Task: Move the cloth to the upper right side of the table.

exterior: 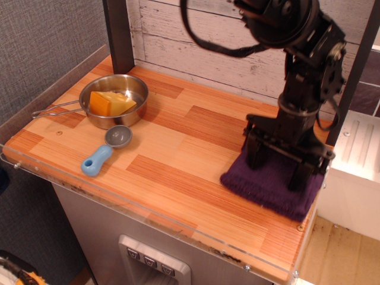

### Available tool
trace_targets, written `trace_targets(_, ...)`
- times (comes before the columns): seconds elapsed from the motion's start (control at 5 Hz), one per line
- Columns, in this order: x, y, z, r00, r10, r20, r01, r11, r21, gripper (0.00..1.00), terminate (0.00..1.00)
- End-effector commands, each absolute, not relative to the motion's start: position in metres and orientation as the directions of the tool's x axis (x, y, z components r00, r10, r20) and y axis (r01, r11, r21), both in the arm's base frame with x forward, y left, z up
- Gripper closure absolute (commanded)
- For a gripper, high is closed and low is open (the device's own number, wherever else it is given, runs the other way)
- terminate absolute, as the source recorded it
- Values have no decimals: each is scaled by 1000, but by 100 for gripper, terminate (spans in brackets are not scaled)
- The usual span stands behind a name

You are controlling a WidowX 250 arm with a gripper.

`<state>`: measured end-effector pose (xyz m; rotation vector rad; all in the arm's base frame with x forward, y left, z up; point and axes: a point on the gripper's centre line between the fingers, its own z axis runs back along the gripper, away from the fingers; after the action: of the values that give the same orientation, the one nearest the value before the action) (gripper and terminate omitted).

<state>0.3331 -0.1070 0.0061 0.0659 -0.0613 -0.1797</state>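
Note:
The dark purple cloth (268, 189) lies on the wooden table (178, 139) by its right edge, about midway between front and back. My gripper (278, 166) points straight down onto the cloth's far part. Its two black fingers (256, 155) stand apart and press into the towel, dragging the thick terry along. The cloth's far edge is hidden behind the fingers.
A steel pan (114, 100) holding an orange cheese wedge (110, 103) stands at the back left. A blue-handled scoop (105, 151) lies in front of it. A dark post (119, 35) rises at the back. A clear acrylic rim (148, 218) runs along the front edge.

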Motion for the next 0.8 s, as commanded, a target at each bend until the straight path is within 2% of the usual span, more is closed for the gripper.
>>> trace_targets(0.0, 366, -75, -13, 989, -148, 4, 146, 979, 139, 0, 0)
trace_targets(0.4, 378, -72, -10, 991, -130, 15, 127, 984, 126, 0, 0)
trace_targets(0.6, 373, -70, 3, 992, -124, 37, 120, 987, 105, 0, 0)
